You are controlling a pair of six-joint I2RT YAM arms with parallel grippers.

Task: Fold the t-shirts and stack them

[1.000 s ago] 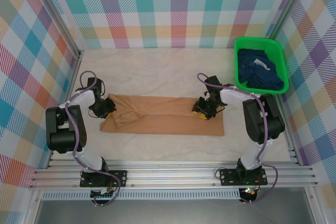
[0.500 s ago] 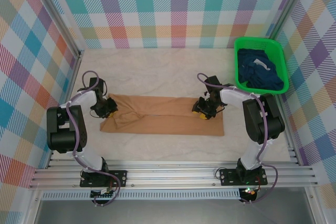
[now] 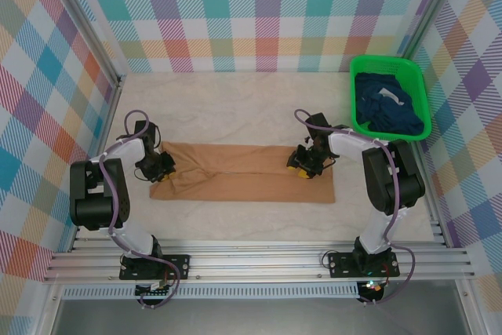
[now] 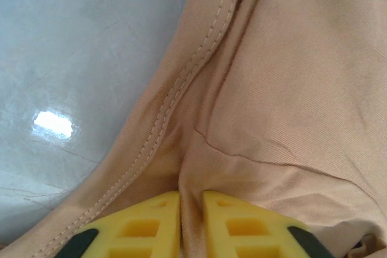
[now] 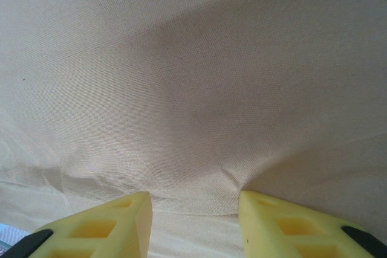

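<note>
The tan shirt [image 3: 243, 172] lies flat under both grippers. It is soft, light and floppy. The left gripper [image 4: 191, 196] is almost closed, pinching a fold beside the seam [image 4: 181, 92]. The right gripper [image 5: 195, 200] is half open, its tips pressing on cloth. I would grab it by the edges.

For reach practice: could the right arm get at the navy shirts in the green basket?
Probably yes: the navy shirts lie in an open-topped basket, nothing between, though the right gripper sits on the tan shirt.

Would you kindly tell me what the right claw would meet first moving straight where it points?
The tan-orange t-shirt: its cloth lies right ahead of the right claw, probably touching.
</note>
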